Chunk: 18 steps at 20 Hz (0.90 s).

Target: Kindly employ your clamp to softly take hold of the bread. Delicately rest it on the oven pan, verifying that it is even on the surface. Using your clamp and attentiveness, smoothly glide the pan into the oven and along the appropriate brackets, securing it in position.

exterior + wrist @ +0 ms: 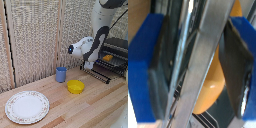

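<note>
Orange-brown bread [107,58] on wire oven pan [100,74]

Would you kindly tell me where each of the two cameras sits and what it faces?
Exterior view: off the arm, across the wooden table, facing the woven wall; shows the white and grey robot arm reaching to the dark boxy toaster oven at this view's right.
Wrist view: on the wrist, looking closely along the blue-tipped gripper, whose fingers flank a metal bar of the dark wire rack tray.
Shared: the orange-brown bread chunk on the tray, also seen in the exterior view.
</note>
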Motion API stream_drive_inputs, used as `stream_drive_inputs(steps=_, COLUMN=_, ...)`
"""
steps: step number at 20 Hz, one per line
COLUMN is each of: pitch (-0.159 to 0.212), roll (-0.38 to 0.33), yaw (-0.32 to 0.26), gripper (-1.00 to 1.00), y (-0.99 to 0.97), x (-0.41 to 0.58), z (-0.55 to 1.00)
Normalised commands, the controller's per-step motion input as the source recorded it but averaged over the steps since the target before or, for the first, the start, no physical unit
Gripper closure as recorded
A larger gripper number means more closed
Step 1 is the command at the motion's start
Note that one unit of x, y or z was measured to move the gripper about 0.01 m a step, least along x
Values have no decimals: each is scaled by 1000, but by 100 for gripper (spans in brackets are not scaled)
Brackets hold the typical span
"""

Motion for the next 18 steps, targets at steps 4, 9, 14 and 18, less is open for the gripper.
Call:
stream_drive_inputs(steps=4, pitch=74, roll=-1, yaw=111, gripper=100, y=-689, x=-101, z=583)
stream_drive_inputs(steps=9, pitch=55, roll=-23, yaw=110, gripper=100, y=-763, x=-130, z=273)
stream_drive_inputs(steps=14, pitch=39, roll=-5, yaw=103, gripper=100, y=-826, x=-127, z=187)
stream_drive_inputs(steps=18, pitch=33, roll=-9, yaw=118, gripper=100, y=-794, x=-74, z=213)
